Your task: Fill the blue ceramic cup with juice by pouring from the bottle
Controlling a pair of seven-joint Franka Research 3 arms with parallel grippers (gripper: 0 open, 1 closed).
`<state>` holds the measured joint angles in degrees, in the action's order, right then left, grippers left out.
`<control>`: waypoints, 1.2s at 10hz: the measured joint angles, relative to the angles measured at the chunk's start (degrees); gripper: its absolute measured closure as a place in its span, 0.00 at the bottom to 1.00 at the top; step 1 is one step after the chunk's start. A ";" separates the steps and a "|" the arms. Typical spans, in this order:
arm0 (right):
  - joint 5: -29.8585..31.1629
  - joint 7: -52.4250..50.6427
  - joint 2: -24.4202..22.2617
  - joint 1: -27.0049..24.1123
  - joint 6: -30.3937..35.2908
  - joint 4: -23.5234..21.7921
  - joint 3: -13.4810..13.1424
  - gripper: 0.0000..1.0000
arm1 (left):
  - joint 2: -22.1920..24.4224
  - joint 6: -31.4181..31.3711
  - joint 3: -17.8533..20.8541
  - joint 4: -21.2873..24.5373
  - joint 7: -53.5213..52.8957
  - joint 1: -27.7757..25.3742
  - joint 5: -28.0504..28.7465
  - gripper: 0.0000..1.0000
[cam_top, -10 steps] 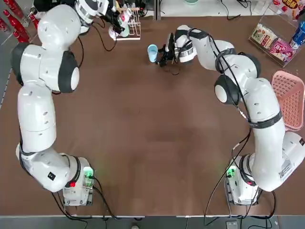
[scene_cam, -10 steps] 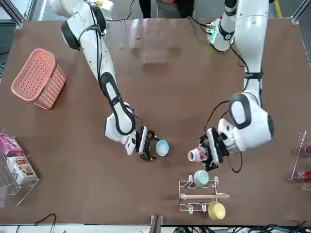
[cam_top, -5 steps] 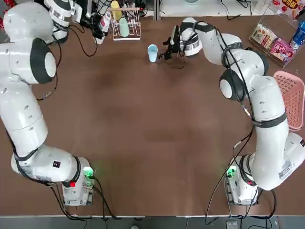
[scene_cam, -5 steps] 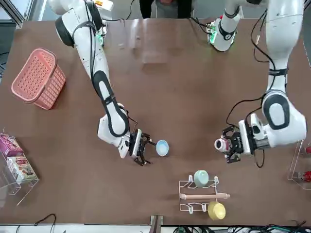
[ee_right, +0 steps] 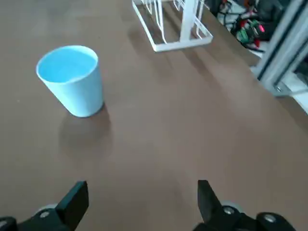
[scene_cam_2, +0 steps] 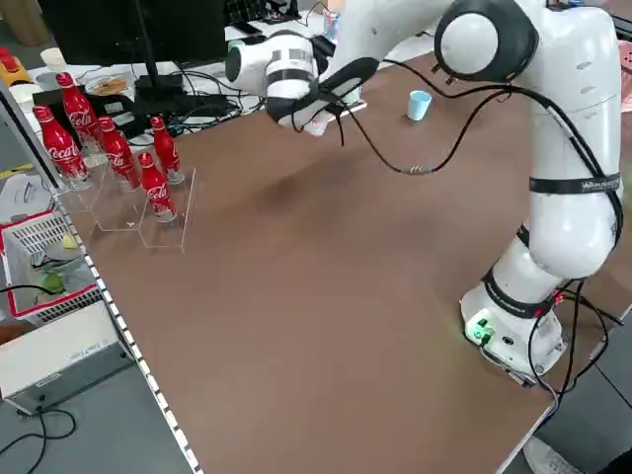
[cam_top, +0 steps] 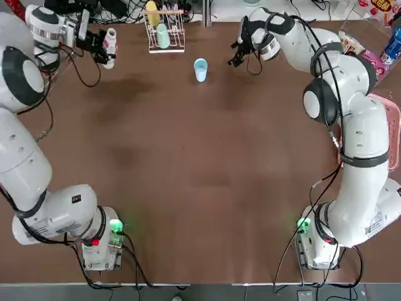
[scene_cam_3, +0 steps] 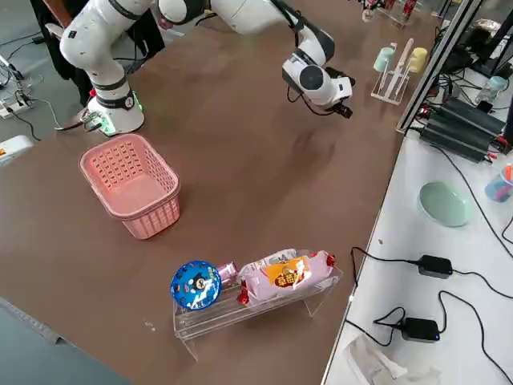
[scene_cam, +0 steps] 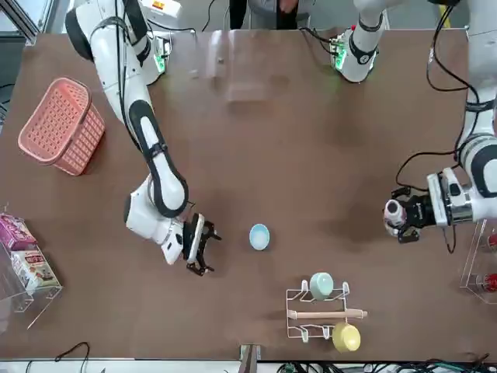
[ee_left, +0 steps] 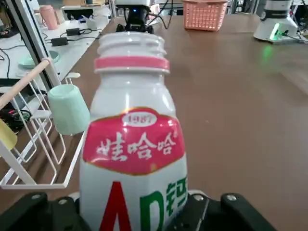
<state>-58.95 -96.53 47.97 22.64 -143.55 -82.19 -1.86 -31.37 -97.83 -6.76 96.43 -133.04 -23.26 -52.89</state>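
Note:
The bottle [cam_top: 111, 44], white with a red-and-white label, is held above the table's far left part, with my left gripper [cam_top: 104, 47] shut on it. The left wrist view fills with the bottle [ee_left: 133, 144], its cap end pointing away from the fingers. The blue ceramic cup [cam_top: 200, 69] stands upright and alone near the far middle of the table, also in the front view as the cup [scene_cam: 259, 237]. My right gripper [cam_top: 240, 51] hovers open a short way to the cup's right, nothing between its fingers. The right wrist view shows the cup [ee_right: 72, 80] ahead of it, empty.
A white wire rack [cam_top: 164, 32] with a mint-green cup [ee_left: 69, 108] and a yellow cup [scene_cam: 345, 336] stands at the far edge between bottle and cup. Red cola bottles [scene_cam_2: 109, 148] line the left side. A pink basket [scene_cam: 64, 124] and a snack tray [scene_cam_3: 264, 301] sit on the right.
My left gripper has carried the bottle from beside the rack further to the left. My right gripper has backed away from the blue cup, staying open.

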 joint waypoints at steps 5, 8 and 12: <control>35.83 52.68 -1.63 -3.49 -1.09 4.18 0.04 0.00 | -8.23 3.66 -19.16 0.44 -5.50 -26.91 6.01 0.61; 48.05 79.57 -1.85 -4.35 6.36 10.10 0.04 0.00 | -13.66 8.12 -19.25 0.52 -10.27 -30.90 6.02 0.61; 56.88 98.02 -2.90 -6.31 25.16 20.52 0.05 0.00 | -21.29 8.45 -19.32 -2.23 -11.09 -33.11 4.01 0.61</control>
<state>-2.07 1.49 45.06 16.32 -118.39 -61.67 -1.82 -52.65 -89.38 -26.07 94.20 -144.12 -56.37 -48.87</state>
